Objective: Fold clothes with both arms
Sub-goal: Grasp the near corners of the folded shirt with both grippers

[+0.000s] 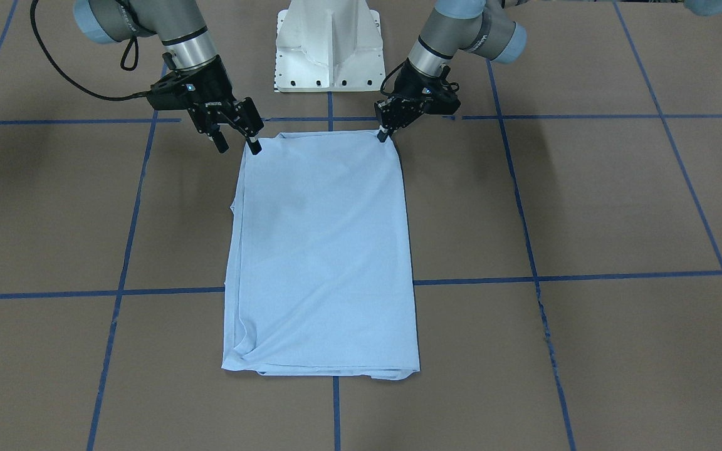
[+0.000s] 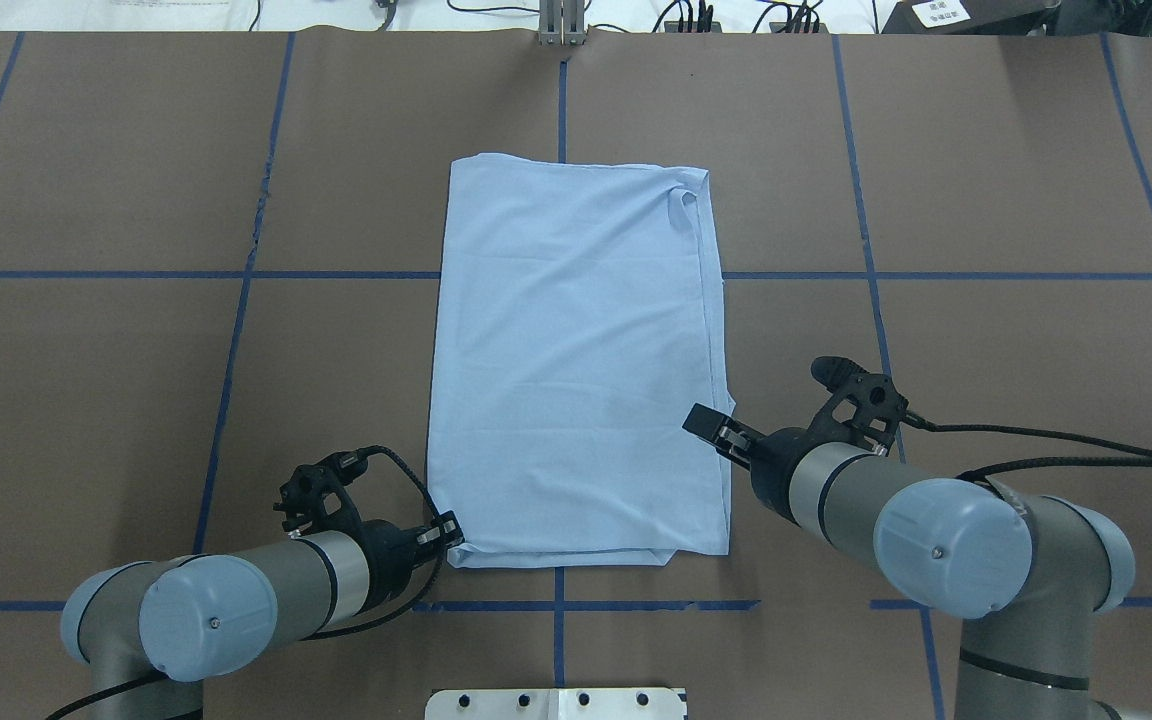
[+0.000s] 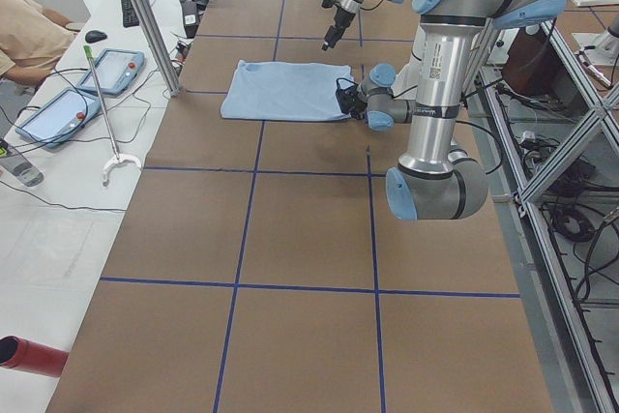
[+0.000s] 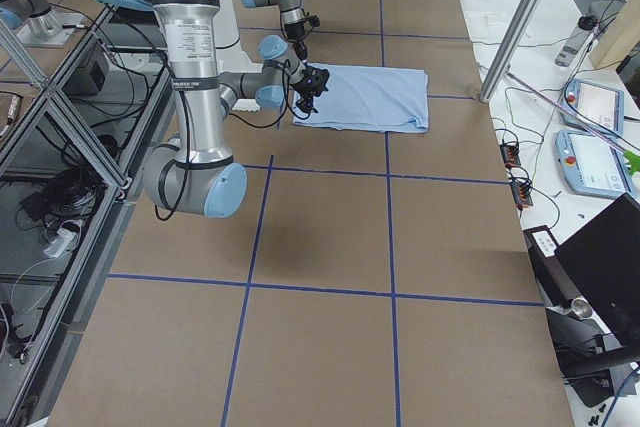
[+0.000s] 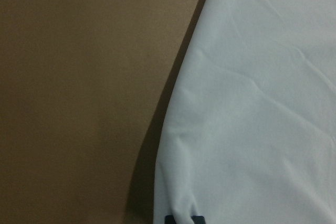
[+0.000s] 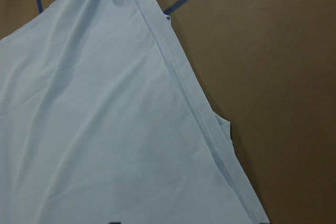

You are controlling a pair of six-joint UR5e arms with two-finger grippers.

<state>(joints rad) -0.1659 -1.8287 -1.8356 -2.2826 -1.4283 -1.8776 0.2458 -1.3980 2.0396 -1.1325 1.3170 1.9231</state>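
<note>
The light blue T-shirt lies flat on the brown table, folded into a long rectangle; its print and tag are hidden. It also shows in the overhead view. My left gripper is low at the shirt's near corner on my left, shut on the cloth there. In the left wrist view the cloth fills the right half. My right gripper is open, held above the shirt's side edge. The right wrist view shows the hemmed edge under the spread jaws.
The white pedestal base stands behind the shirt, between the arms. Blue tape lines grid the table. Handheld tablets and a seated person are beside the far table edge.
</note>
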